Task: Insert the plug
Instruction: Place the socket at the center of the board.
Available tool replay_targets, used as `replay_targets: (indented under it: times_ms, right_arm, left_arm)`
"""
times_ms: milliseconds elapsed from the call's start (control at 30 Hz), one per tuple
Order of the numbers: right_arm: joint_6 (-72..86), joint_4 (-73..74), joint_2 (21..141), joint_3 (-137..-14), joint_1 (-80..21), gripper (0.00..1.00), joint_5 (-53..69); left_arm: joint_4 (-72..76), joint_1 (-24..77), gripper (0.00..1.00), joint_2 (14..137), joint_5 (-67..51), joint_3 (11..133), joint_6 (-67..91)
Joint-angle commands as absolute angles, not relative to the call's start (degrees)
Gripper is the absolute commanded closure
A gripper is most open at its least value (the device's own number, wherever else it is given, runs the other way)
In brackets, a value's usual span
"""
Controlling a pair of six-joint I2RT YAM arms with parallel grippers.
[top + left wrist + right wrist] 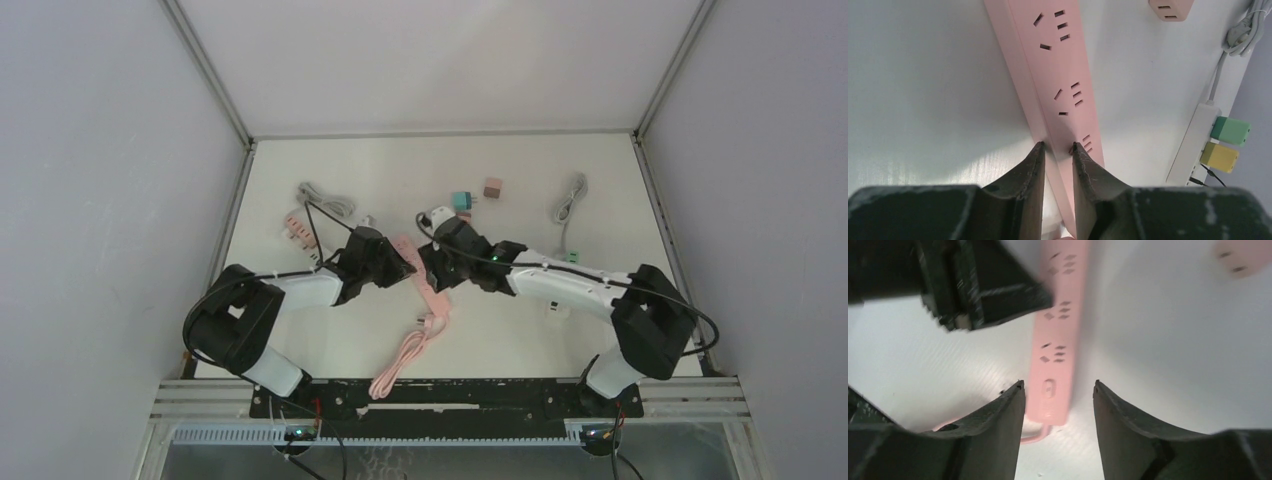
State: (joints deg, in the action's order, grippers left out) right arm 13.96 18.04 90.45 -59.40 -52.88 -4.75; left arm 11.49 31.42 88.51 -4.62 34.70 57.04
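Observation:
A pink power strip (437,300) lies in the middle of the table, its pink cable (400,360) trailing toward the front edge. My left gripper (1058,146) is shut on the long edge of the strip (1063,65), near one end, with several sockets running away from the fingertips. My right gripper (1058,384) is open and straddles the strip's switch end (1048,390), with a gap on both sides. From above, the left gripper (392,262) and right gripper (438,268) almost meet over the strip. Neither holds a plug.
Behind the grippers lie a small pink adapter, a teal adapter (461,200) and a brown cube (492,187). A pink adapter (295,228) and grey cable (325,198) sit left. A white strip (1193,145) carries green (1230,130) and yellow (1219,156) plugs.

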Motion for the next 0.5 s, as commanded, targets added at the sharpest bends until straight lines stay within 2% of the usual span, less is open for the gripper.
replay_targets:
  times_ms: [0,167,300,467]
  right_arm:
    - [11.6,16.9,86.1,-60.3,-46.0,0.37,-5.0]
    - [12.7,17.2,90.8,-63.7,-37.3,0.29,-4.1]
    - [15.0,15.2,95.7,-66.5,-34.5,0.15,-7.2]
    - [19.3,12.8,103.3,-71.7,-32.9,0.12,-10.3]
  left_arm:
    - [9.8,32.1,0.72,91.3,-5.5,32.7,56.1]
    - [10.8,32.6,0.72,93.1,-7.3,33.1,55.7]
    - [11.2,33.8,0.73,93.4,-7.1,33.4,55.1]
    - [12.0,34.7,0.72,95.0,-9.1,34.2,55.3]
